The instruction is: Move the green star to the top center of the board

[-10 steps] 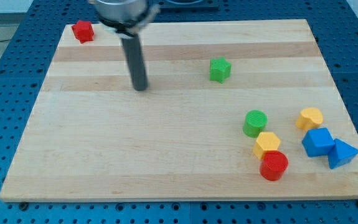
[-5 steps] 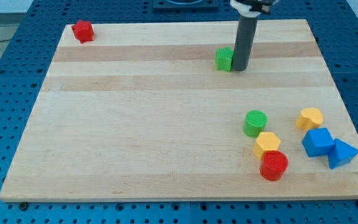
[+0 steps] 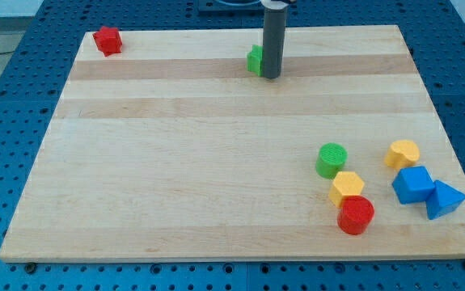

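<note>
Green star at the board's top centre, tip against it

Green star (image 3: 255, 60) sat near the top edge of the board (image 3: 175, 162), about midway across, partly hidden by the rod. My tip (image 3: 271, 77) touched its right side. No claw existed on this arm, so none could be wide or narrow. A red block (image 3: 107, 40) lay at the top left corner. At lower right clustered a green cylinder (image 3: 331, 160), two yellow blocks (image 3: 346, 187) (image 3: 403, 153), a red cylinder (image 3: 355, 215) and two blue blocks (image 3: 413, 184) (image 3: 445, 198).
</note>
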